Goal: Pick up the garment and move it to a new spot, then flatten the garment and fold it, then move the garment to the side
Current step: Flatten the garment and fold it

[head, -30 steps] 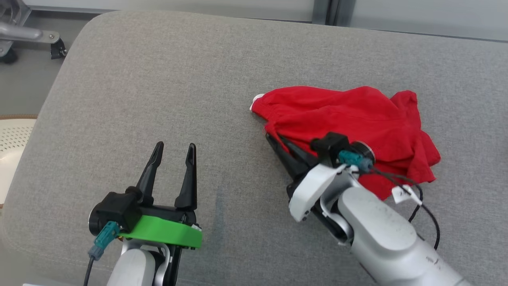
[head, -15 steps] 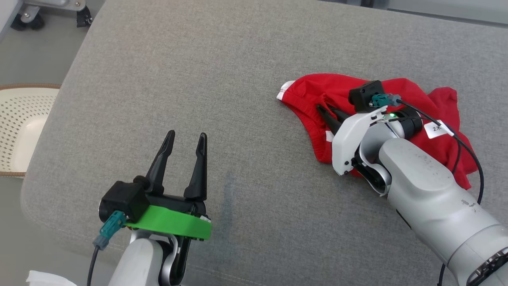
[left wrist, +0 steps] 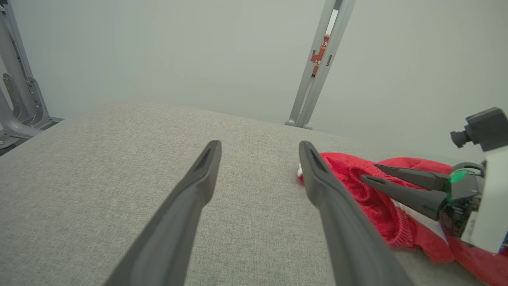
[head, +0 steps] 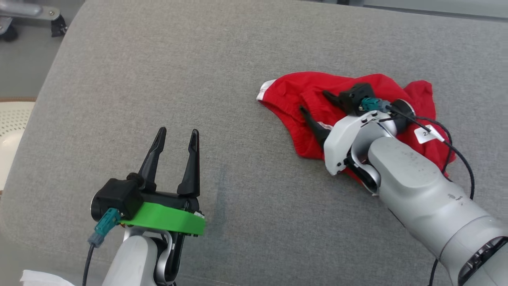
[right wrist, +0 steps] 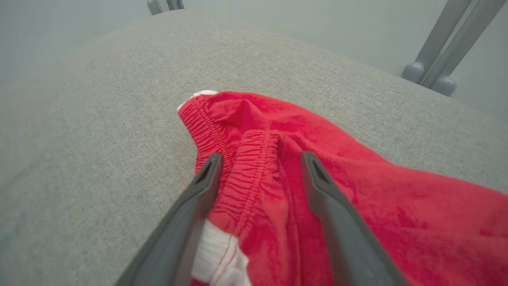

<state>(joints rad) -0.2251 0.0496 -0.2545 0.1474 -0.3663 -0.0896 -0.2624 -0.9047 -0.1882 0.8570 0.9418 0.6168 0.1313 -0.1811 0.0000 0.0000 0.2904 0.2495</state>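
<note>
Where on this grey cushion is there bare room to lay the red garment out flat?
Bare fabric runs across the cushion from its far left corner to the red garment, ahead of the open left gripper. Crowded on the right, where the open right gripper sits over the garment.

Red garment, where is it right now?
In the head view the red garment lies crumpled on the right side of the grey cushion, beneath the open right hand and well clear of the left hand.
</note>
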